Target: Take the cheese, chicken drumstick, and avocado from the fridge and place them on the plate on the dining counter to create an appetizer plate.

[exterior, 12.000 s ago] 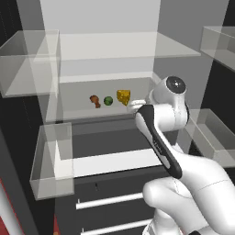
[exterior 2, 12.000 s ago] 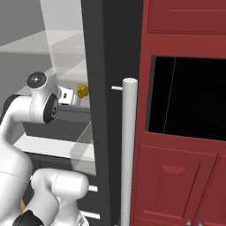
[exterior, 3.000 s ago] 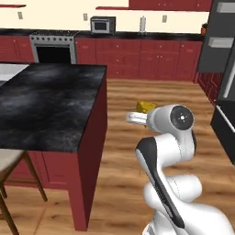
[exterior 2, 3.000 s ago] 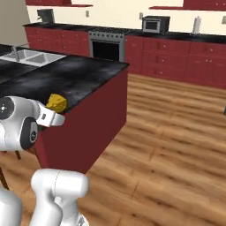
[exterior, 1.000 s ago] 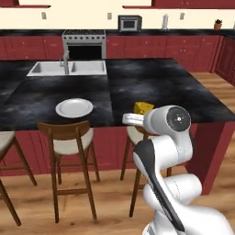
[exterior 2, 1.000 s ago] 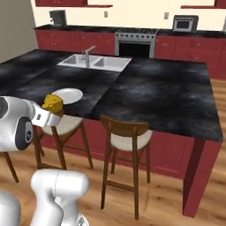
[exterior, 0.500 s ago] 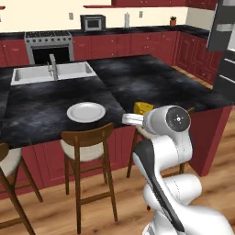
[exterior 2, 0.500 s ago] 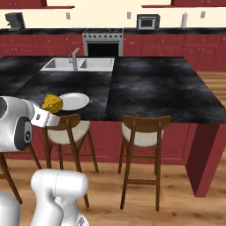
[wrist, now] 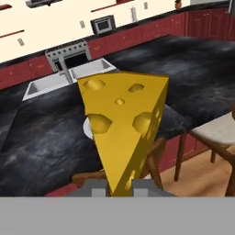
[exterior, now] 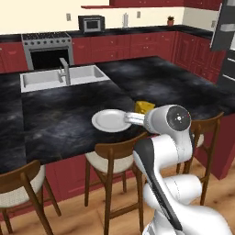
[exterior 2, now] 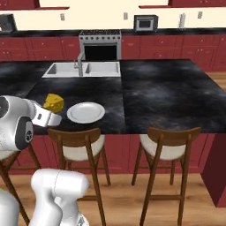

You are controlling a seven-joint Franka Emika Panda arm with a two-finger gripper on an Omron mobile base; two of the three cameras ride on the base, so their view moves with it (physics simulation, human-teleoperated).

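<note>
We see the cheese [wrist: 123, 133] hiding most of the plate [wrist: 88, 130]; the fridge [exterior: 225, 41] is cut off at the edge.

Even, bright rendered light, soft faint shadows, mild pixel softness, no glare

white arm [exterior: 167, 151], dark joints

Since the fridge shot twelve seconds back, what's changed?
The base drove from the open fridge to the black marbled dining counter, so every view shifted. The yellow holed cheese wedge left the fridge shelf and now sits clamped in the gripper, jaws shut on it, held up near the round white plate, not yet over it. In the last second the grip is unchanged, and the plate remains bare.
</note>
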